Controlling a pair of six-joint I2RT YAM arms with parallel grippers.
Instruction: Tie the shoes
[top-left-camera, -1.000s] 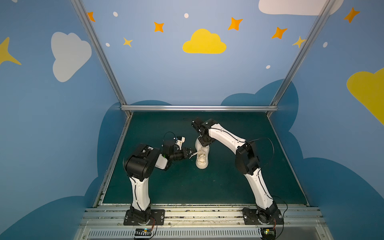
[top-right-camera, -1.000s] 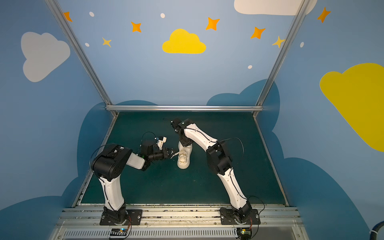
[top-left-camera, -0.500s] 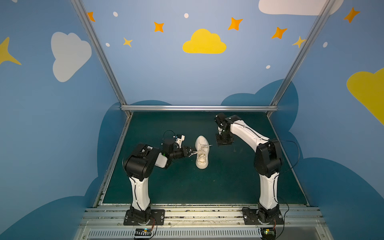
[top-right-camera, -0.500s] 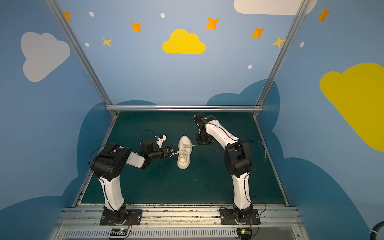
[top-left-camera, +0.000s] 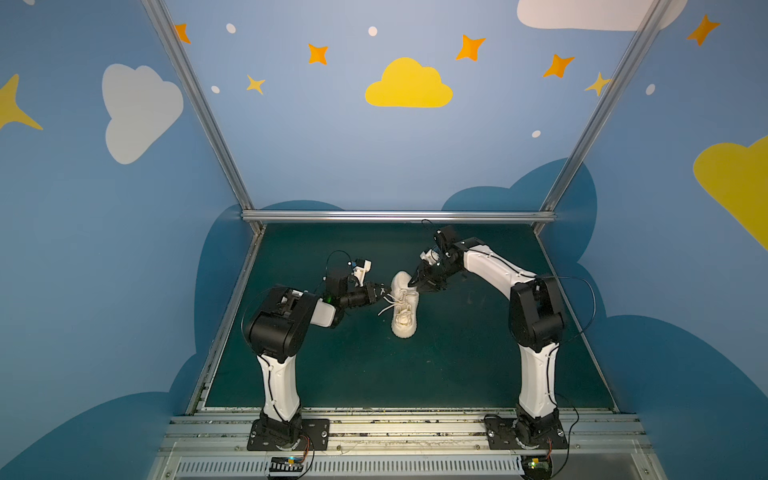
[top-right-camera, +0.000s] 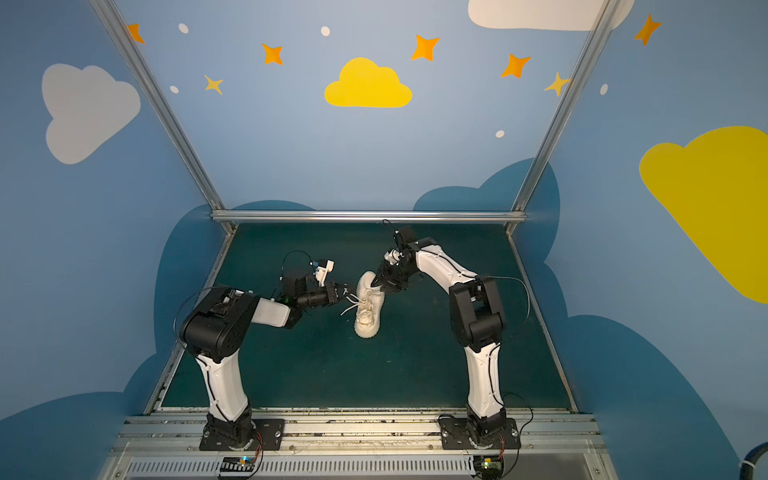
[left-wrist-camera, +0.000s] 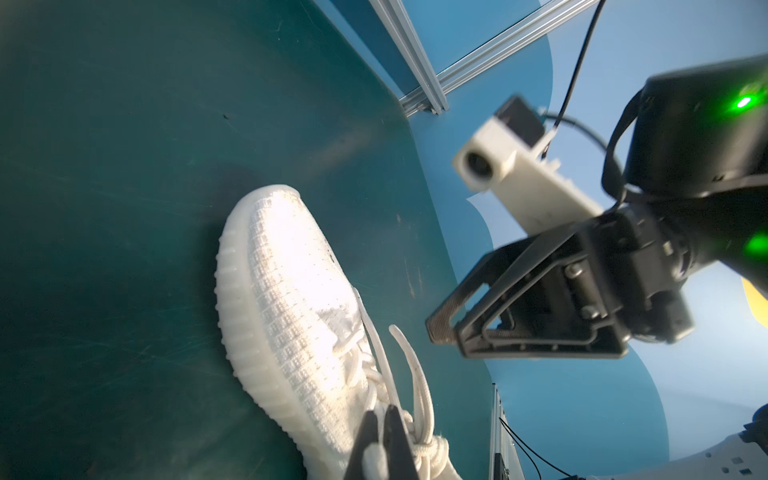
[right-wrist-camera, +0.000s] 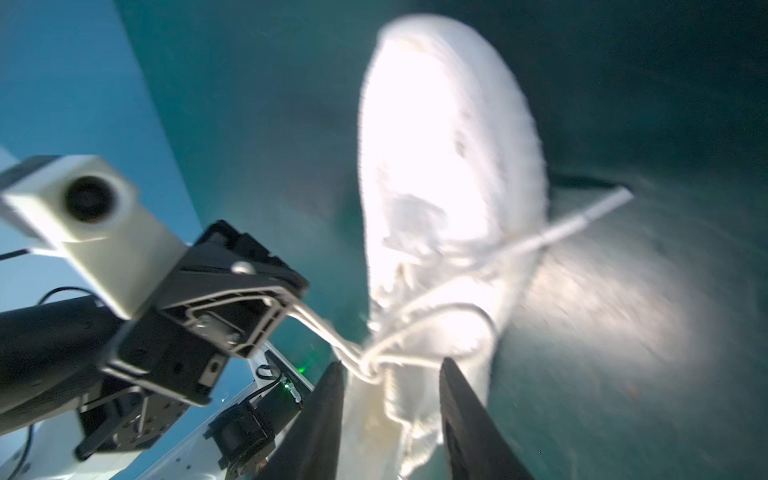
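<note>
Black and pressed together, the left gripper (left-wrist-camera: 381, 415) pinches a doubled strand of the laces (left-wrist-camera: 405, 353) just beside the shoe (top-left-camera: 404, 309). The right gripper (right-wrist-camera: 390, 370) is spread, its jaws on either side of a crossing in the laces and closed on nothing. The shoe stands on its sole near the middle of the green mat (top-left-camera: 374, 365).

We judge the task under way but not finished. A crossing and one slack loop (right-wrist-camera: 465, 309) show in the right wrist view, yet no snug bow, and one loose lace end (right-wrist-camera: 582, 220) trails off to the side.

Bare mat lies all round the shoe, with the back rail (top-left-camera: 395, 216) and walls well apart from it. The only crowding is between our two grippers.
</note>
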